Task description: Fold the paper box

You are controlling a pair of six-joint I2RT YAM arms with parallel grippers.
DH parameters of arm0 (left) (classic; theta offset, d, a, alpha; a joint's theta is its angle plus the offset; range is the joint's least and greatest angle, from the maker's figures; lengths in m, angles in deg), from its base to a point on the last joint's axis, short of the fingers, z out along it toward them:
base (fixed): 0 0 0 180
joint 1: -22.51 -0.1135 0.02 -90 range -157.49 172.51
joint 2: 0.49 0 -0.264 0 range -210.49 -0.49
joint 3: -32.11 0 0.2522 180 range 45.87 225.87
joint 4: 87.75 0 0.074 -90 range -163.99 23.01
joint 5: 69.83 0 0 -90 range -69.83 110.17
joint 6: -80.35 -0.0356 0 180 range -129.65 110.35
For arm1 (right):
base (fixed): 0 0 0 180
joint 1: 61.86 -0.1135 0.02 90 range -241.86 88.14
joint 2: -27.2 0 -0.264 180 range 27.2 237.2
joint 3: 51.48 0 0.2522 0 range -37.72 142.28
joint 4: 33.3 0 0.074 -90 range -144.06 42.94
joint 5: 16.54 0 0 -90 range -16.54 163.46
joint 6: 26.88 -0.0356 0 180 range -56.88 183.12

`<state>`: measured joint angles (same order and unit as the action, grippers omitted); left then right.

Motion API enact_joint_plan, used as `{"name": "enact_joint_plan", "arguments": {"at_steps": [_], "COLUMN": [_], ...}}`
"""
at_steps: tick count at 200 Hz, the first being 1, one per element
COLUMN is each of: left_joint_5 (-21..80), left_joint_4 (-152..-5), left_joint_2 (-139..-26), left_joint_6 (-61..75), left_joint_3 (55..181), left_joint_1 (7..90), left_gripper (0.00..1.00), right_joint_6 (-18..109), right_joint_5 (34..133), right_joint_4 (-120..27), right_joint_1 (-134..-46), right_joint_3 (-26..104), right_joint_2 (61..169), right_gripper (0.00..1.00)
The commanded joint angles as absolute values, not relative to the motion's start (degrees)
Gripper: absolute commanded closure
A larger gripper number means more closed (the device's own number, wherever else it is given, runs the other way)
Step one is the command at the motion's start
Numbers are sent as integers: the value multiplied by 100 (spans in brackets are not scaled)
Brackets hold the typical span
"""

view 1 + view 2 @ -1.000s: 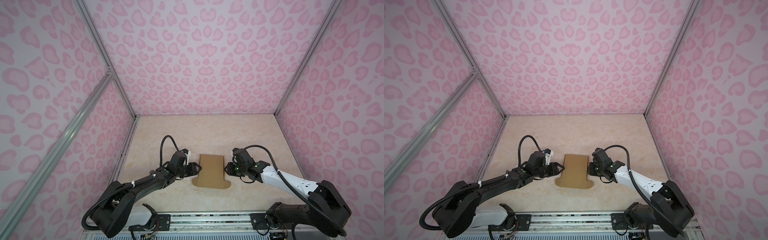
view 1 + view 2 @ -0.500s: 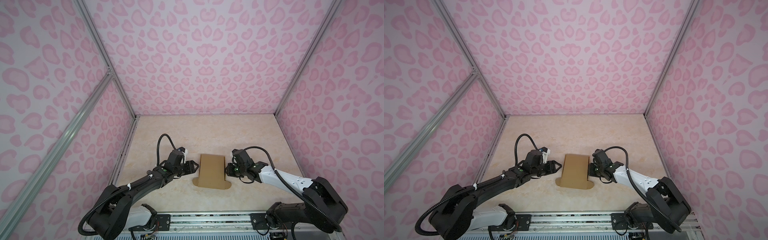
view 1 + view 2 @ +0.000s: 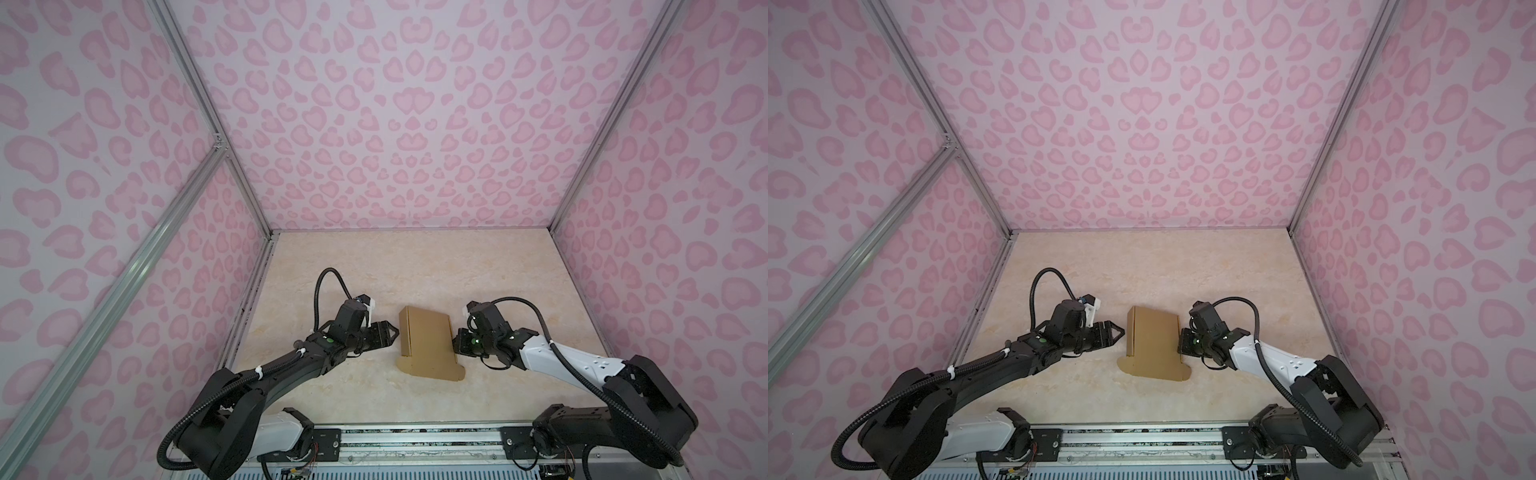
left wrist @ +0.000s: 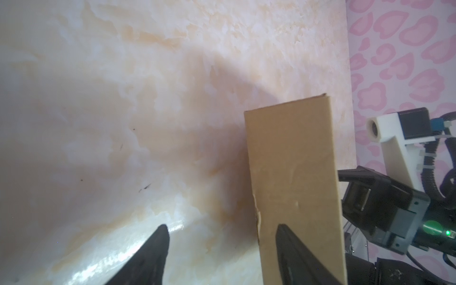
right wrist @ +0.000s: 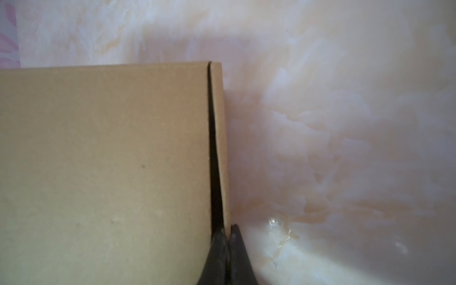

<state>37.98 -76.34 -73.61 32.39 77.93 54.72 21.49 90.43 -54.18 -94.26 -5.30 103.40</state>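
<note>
paper box (image 3: 426,345): mid table (image 3: 374,270), between grippers | progress: partly folded, side walls up, near tabbed flap flat, closing not yet done | left gripper (image 4: 220,229): spread wide, empty, beside left wall | right gripper (image 5: 227,230): pinched onto right wall edge

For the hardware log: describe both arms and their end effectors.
The left arm is black with a white base link; the right arm is black with a white forearm shell. Each carries a black corrugated cable, a green wrist light and a white camera mount. Left end effector and right end effector: black fingers tapering to points.
</note>
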Motion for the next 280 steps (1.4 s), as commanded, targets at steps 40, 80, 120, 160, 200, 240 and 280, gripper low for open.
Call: {"name": "enact_joint_plan", "arguments": {"at_steps": [40, 80, 120, 160, 200, 240, 280], "left_joint_5": [4169, 4540, 4751, 4863, 4854, 4851, 4913], "left_joint_4": [-8149, -8449, -9086, -9306, -9344, -9401, -9446], "left_joint_2": [-7281, -7402, -7411, -7747, -7883, -7888, -7898], "left_joint_6": [3455, 3644, 3910, 4011, 4052, 4097, 4116], "left_joint_3": [7718, 7707, 7561, 7652, 7709, 7721, 7744], "left_joint_1": [5476, 5527, 5555, 5734, 5820, 5819, 5828], "left_gripper": [19, 16, 14, 14, 18, 26, 29], "right_joint_6": [2110, 2130, 2102, 2118, 2110, 2094, 2093], "right_joint_5": [9154, 9179, 9227, 9244, 9253, 9272, 9280], "right_joint_4": [-5370, -5345, -5261, -5291, -5326, -5290, -5271], "right_joint_1": [-9399, -9406, -9403, -9412, -9412, -9433, -9446], "right_joint_3": [-565, -532, -583, -527, -522, -512, -519], "right_joint_2": [10304, 10365, 10410, 10403, 10325, 10313, 10330], "right_gripper": [95, 95, 96, 96, 96, 96, 96]}}
